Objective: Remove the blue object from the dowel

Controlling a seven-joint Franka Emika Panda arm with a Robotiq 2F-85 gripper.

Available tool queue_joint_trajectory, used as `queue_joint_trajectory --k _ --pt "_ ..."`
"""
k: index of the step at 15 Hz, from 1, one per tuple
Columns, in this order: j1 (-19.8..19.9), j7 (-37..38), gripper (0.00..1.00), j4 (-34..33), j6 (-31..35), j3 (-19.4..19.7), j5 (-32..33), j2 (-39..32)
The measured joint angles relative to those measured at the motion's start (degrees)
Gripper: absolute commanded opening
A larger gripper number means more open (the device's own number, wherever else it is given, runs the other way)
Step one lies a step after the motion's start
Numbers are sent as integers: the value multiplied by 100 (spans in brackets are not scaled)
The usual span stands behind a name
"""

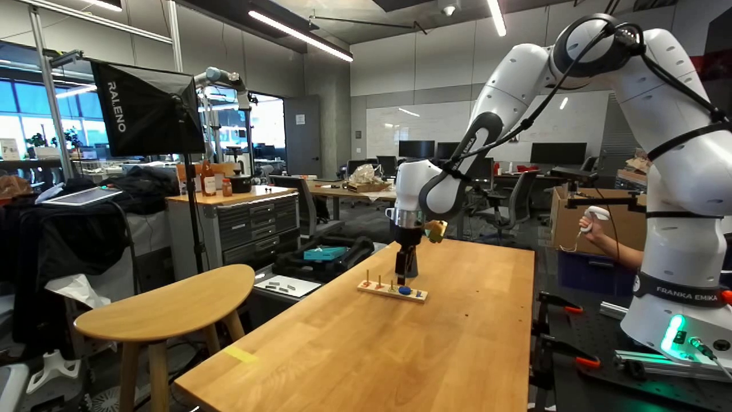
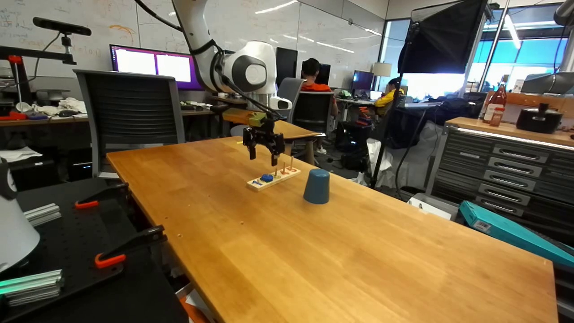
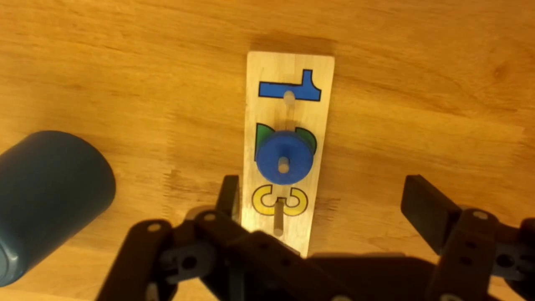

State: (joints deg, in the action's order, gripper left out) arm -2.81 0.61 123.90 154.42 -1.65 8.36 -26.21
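Hovering over a numbered wooden strip (image 3: 291,61), end effector (image 2: 263,160) spread wide

The blue object (image 3: 267,159), a small round disc, sits threaded on the dowel (image 3: 284,166), whose tip pokes up through its middle; it covers much of a green numeral (image 3: 307,137) on the strip, between a blue 1 (image 3: 311,90) and a yellow 3 (image 3: 259,201), each with a thin peg (image 3: 278,221) of its own; in an exterior view two further pegs (image 2: 292,161) rise by reddish numerals (image 2: 293,169) toward the strip's other end.

The end effector points down at the strip, its fingers (image 3: 428,213) well apart and off the disc; in the wrist view they show to either side of the strip, one just beside its edge, the other well away; a tapered blue-grey cup (image 2: 317,186) stands narrower end up near the strip, apart from it, on the same wooden worktop (image 2: 381,251); the white arm (image 1: 503,91) arches in from a base beside the worktop; in an exterior view a curved-top wooden stool (image 1: 171,300) stands next to the worktop, with a black softbox (image 1: 146,111) on a stand behind it.
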Motion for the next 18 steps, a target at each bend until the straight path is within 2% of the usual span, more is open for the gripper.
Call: queue_joint_trajectory --k 7,8,9,14,15,16,18 --pt "25 53 100 -390 -1 33 -137 -509" --pt "25 65 75 -419 -1 39 -148 -564" --pt "25 72 72 -441 -1 41 -158 -610" --pt "25 82 33 -502 -1 43 -196 -763" --pt "25 86 77 -515 -1 44 -196 -762" --pt "25 95 77 -528 -1 45 -196 -757" --pt "21 106 87 -545 -4 44 -196 -756"
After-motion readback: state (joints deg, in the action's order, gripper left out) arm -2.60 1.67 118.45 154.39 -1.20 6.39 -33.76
